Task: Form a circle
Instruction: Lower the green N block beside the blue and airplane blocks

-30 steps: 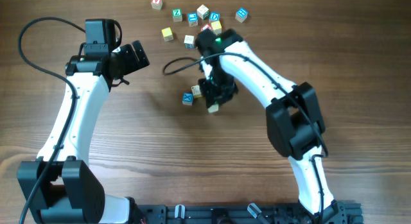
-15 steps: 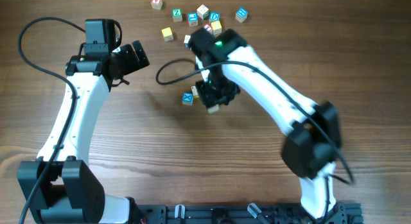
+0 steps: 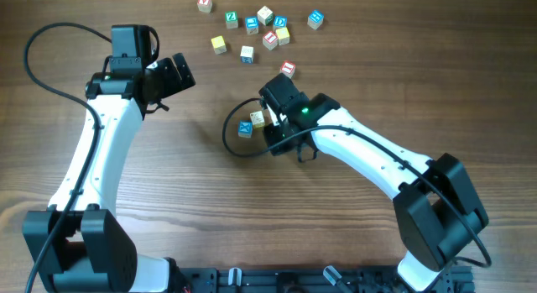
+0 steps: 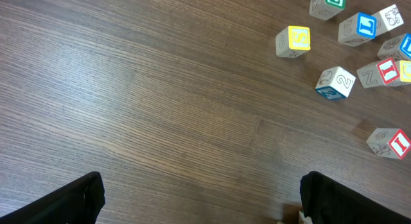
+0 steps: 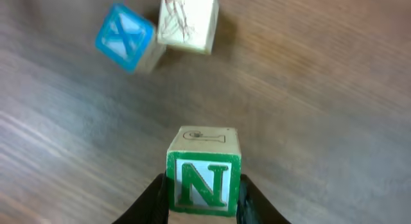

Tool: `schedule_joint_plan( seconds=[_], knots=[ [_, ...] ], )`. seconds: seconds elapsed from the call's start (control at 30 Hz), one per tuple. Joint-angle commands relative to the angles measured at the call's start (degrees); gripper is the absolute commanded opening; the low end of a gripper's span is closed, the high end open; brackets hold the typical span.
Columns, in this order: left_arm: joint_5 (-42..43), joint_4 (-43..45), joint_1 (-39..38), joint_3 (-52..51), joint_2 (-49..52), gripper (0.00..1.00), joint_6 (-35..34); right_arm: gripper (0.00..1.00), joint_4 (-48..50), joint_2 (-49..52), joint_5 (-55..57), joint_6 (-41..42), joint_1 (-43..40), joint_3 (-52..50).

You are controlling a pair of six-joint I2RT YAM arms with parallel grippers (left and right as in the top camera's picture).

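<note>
Only wrist-side we see right jaws gripping the green N cube (image 5: pixel 204 179), blue cube (image 5: pixel 125 36) at 11 o'clock; left jaws wide.

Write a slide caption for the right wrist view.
Right gripper grips a green N cube; a blue X cube and a cream cube sit side by side beyond.

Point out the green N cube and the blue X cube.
green N cube (image 5: pixel 204 179), right wrist view, on its N face.
blue X cube (image 5: pixel 125 36), right wrist view, on its X face.
</note>
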Motion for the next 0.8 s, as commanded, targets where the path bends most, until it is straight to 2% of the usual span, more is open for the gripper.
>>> schedule_joint_plan(
  seconds=[0.0, 0.13, 0.77],
  knots=[
    [-0.52, 0.17, 0.26, 0.00, 0.17, 1.00, -0.50, 0.19, 3.26, 0.44, 3.02, -0.92, -0.02, -1.27],
    [-0.52, 0.17, 0.26, 0.00, 0.17, 1.00, -0.48, 0.19, 6.88, 0.44, 3.69, -0.90, 0.04, -3.50],
    [-0.52, 0.17, 0.26, 0.00, 0.17, 1.00, -0.50, 0.21, 10.80, 6.01, 3.10, -3.89, 0.57, -4.26]
  ],
)
